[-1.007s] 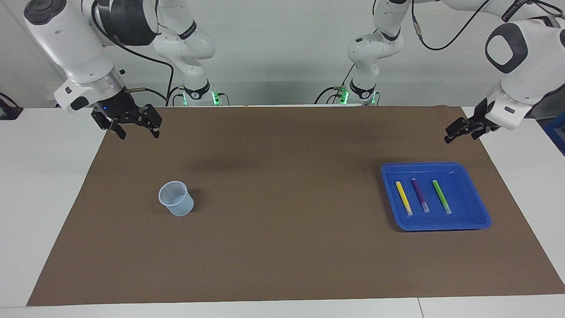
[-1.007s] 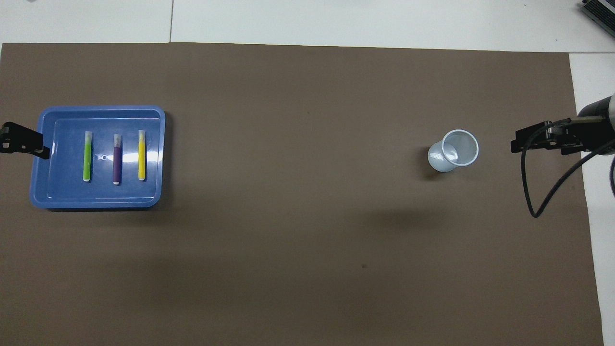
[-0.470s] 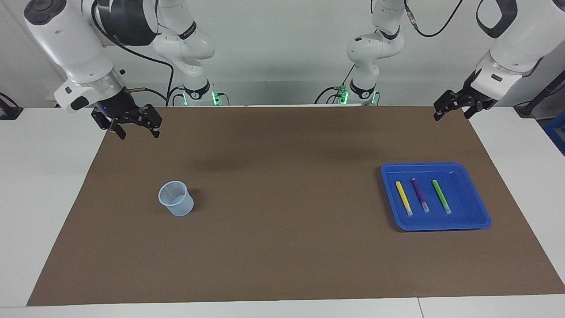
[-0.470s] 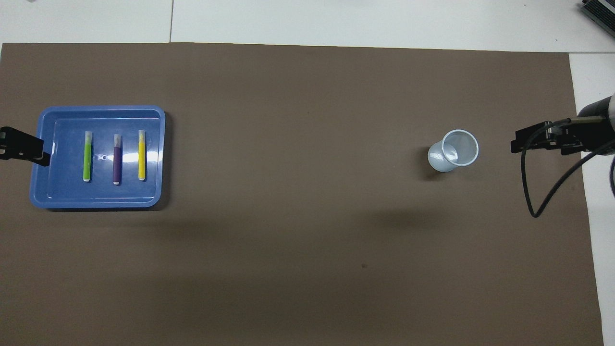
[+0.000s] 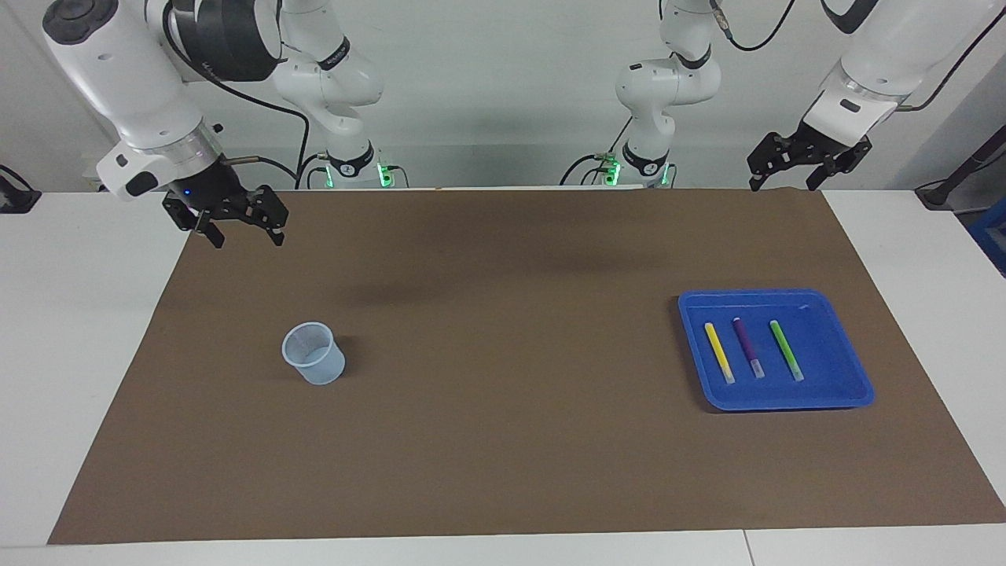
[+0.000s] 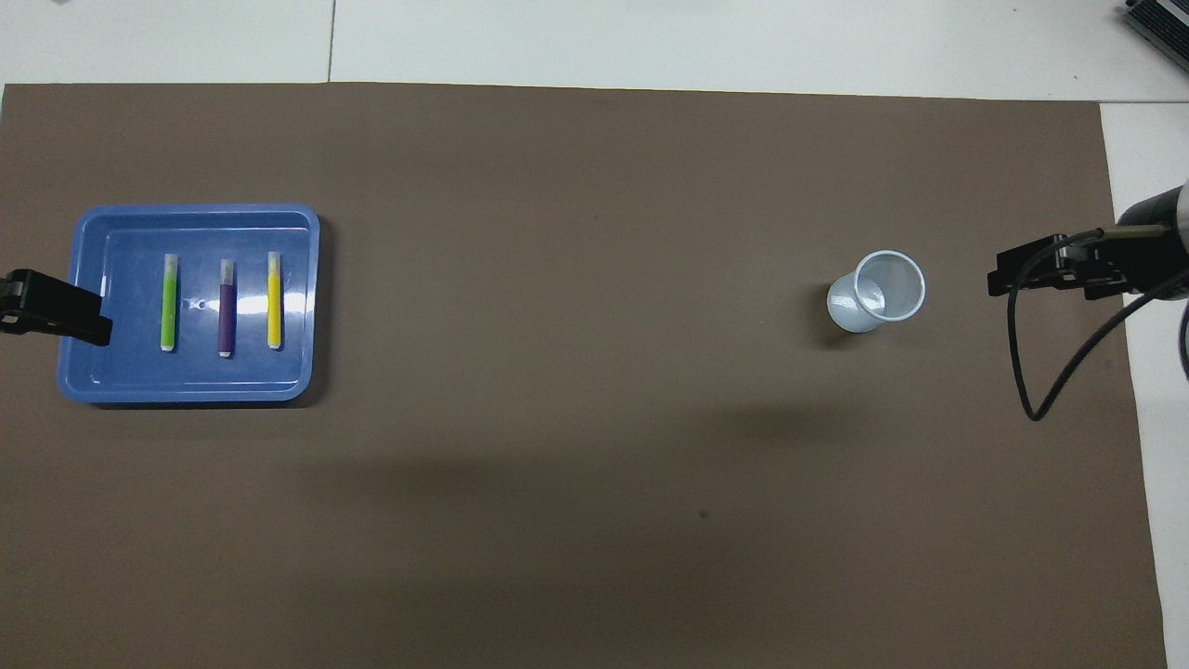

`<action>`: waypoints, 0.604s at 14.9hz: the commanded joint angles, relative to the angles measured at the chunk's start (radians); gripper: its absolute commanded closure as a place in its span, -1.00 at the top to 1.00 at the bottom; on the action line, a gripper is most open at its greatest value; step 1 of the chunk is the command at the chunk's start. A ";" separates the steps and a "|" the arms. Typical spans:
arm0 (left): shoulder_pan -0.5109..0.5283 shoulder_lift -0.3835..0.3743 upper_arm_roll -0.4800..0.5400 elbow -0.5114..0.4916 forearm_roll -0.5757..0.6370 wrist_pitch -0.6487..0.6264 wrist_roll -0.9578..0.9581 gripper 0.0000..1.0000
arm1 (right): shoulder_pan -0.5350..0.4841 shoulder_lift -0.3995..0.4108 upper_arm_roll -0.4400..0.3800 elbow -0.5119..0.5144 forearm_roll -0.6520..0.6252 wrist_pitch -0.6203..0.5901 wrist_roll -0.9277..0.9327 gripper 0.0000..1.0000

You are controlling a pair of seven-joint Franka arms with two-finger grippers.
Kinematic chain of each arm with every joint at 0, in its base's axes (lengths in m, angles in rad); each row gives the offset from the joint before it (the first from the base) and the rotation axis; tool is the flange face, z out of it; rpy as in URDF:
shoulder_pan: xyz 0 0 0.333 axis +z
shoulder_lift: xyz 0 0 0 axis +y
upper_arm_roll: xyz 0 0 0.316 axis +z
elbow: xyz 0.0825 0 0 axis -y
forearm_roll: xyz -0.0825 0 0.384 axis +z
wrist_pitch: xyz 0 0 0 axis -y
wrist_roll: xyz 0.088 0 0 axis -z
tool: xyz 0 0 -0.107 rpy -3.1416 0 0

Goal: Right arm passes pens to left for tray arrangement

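The blue tray point(image 5: 786, 402) lies on the brown mat toward the left arm's end. Three pens lie side by side in it: yellow point(image 5: 718, 351), purple point(image 5: 747, 347) and green point(image 5: 785, 350). They also show from overhead as green point(image 6: 168, 302), purple point(image 6: 226, 307) and yellow point(image 6: 274, 299) inside the tray point(image 6: 186, 212). My left gripper point(image 5: 782, 182) hangs open and empty, high in the air and well clear of the tray. From overhead, the left gripper point(image 6: 84, 321) overlaps the tray's rim. My right gripper point(image 5: 245, 236) waits open and empty over the mat's side edge at its own end, as seen from overhead point(image 6: 999, 274).
A small translucent cup point(image 5: 314, 354) stands on the mat toward the right arm's end, empty as seen from overhead point(image 6: 878, 293). A black cable point(image 6: 1026, 372) loops down from the right wrist. The brown mat point(image 5: 503, 440) covers most of the white table.
The left gripper has risen and swung away from beside the tray, up toward the robots' edge of the mat. The right arm, cup, tray and pens have not moved.
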 commanded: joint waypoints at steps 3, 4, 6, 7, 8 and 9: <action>-0.026 -0.036 0.026 -0.053 0.014 0.022 -0.009 1.00 | -0.005 -0.024 0.006 -0.023 -0.019 -0.008 -0.008 1.00; -0.026 -0.037 0.026 -0.050 0.014 0.024 -0.006 1.00 | -0.005 -0.024 0.004 -0.022 -0.019 -0.008 -0.008 1.00; -0.024 -0.035 0.027 -0.045 0.005 0.036 -0.006 1.00 | -0.005 -0.024 0.006 -0.022 -0.019 -0.007 -0.009 1.00; -0.024 -0.036 0.027 -0.053 0.005 0.045 -0.009 1.00 | -0.005 -0.024 0.004 -0.022 -0.019 -0.007 -0.008 1.00; -0.023 -0.037 0.029 -0.054 0.005 0.056 -0.007 1.00 | -0.005 -0.024 0.006 -0.022 -0.019 -0.007 -0.009 1.00; -0.023 -0.037 0.029 -0.054 0.006 0.061 -0.009 1.00 | -0.005 -0.024 0.006 -0.022 -0.019 -0.008 -0.008 1.00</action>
